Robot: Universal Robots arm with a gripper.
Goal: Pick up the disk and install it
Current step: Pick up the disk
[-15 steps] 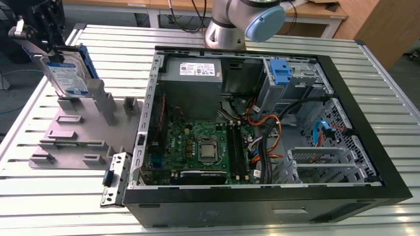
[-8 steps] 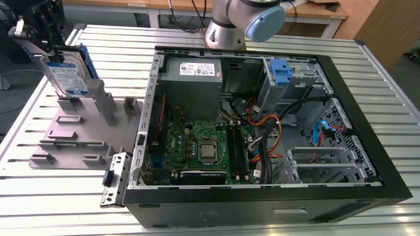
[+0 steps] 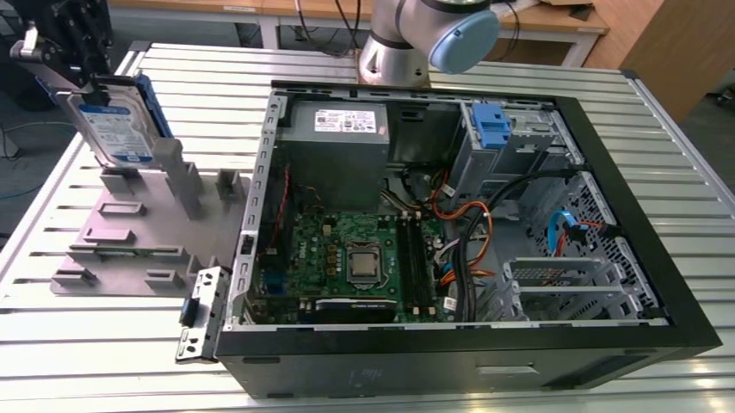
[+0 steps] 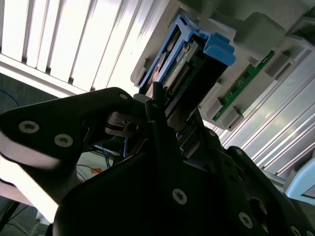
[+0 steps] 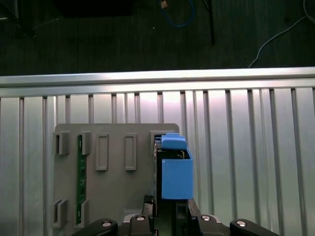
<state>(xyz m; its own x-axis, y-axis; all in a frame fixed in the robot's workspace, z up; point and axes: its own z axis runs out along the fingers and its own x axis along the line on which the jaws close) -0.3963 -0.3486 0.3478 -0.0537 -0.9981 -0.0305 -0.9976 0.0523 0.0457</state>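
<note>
The disk (image 3: 113, 126) is a silver drive with a white-and-blue label in a blue caddy. It stands on edge at the exterior view's far left, over the grey fixture plate (image 3: 138, 232). My gripper (image 3: 78, 82) comes down on its upper end and is shut on the disk. In the second wrist view the black fingers (image 4: 156, 101) clamp the end of the disk (image 4: 189, 54). In the first wrist view the disk (image 5: 174, 169) appears edge-on, its blue caddy toward the camera, above the gripper (image 5: 170, 216). Whether its lower edge still rests in the fixture's slot is unclear.
An open computer case (image 3: 643, 258) lies on the slatted aluminium table, with the motherboard (image 3: 344, 258), a grey power supply (image 3: 336, 129) and a drive bay holding a blue bracket (image 3: 491, 127). A green memory stick (image 5: 80, 177) sits in the fixture. A loose metal bracket (image 3: 198, 323) lies by the case.
</note>
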